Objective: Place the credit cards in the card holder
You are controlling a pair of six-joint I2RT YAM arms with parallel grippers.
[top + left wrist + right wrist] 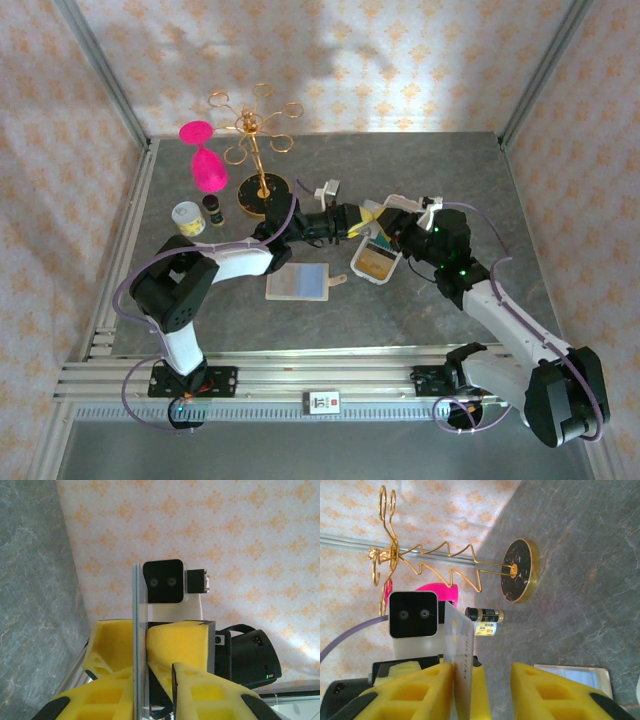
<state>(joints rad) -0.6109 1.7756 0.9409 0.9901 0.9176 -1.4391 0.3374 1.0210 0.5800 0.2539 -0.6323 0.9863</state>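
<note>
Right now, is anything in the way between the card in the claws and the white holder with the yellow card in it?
Nothing I can see. The card stands on edge between the left claw and the right claw, and the white holder lies close below them, a yellow card in it.

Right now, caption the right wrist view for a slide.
Right tool with a thin pale plastic card against one yellow finger; gold wire stand behind.

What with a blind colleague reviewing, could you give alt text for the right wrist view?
A pale plastic card stands edge-on between the right gripper's yellow foam fingers. Beyond lie a grey marbled table, a gold wire stand and a pink glass.
</note>
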